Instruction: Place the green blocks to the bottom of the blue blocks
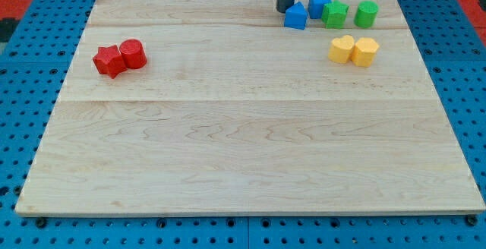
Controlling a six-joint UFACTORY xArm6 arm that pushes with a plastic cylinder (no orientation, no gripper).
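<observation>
The wooden worktop (243,143) lies on a blue board with holes (23,52). The arm has no gripper to open or close, only a dark rod. The rod comes down from the view's top, and its tip (285,10) sits on the worktop, just to the left of the blue blocks.

There are two blue blocks near the view's top right. One blue block (296,16) looks like a little house and is right beside the tip. The other blue block (319,3) is a bit higher and to the right.

The green star block (335,14) touches it on the right. The green round block (366,13) is just beside the star.

Below them sit two yellow blocks (354,50), side by side and touching.

Far away, at the view's left, a red star block (109,61) touches a red round block (132,53).
</observation>
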